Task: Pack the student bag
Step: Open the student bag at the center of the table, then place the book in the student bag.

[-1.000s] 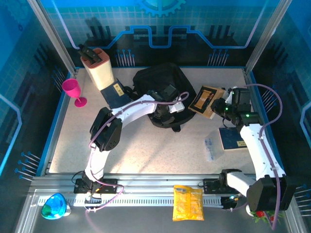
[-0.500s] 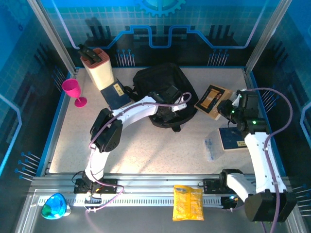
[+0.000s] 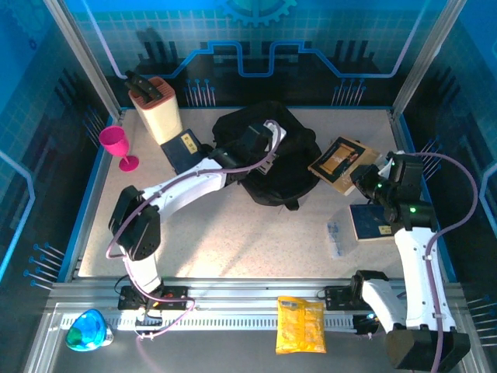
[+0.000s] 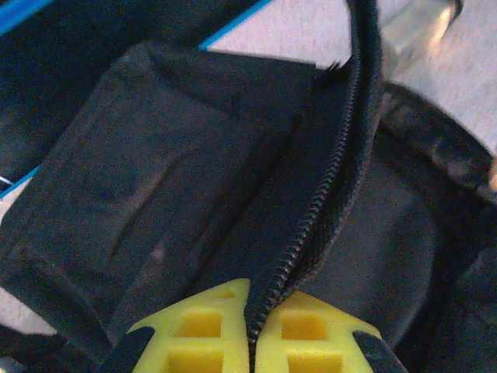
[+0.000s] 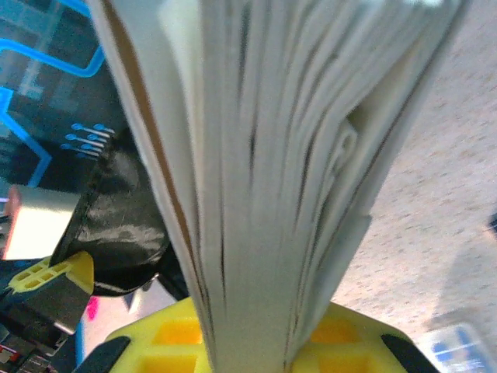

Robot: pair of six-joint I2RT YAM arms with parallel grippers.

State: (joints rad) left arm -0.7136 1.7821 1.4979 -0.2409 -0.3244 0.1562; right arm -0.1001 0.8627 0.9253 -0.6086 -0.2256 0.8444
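Black fabric of the student bag (image 3: 291,167) (its zipper edge (image 4: 322,194)) is pinched by the left hand (image 4: 250,330); at 3 o'clock, the right hand (image 5: 247,342) clamps a book (image 5: 264,155).

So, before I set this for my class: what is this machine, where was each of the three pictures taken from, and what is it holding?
It is two robot arms bolted at the near edge of a table. One picture looks down from above and behind them; the other two come from a camera on each wrist. The left tool is shut on the zip edge of the student bag, a black backpack. The right tool clamps a thick book. Also on the table: a pink goblet, a cream block, a dark blue notebook beside it, and another notebook by the right arm.
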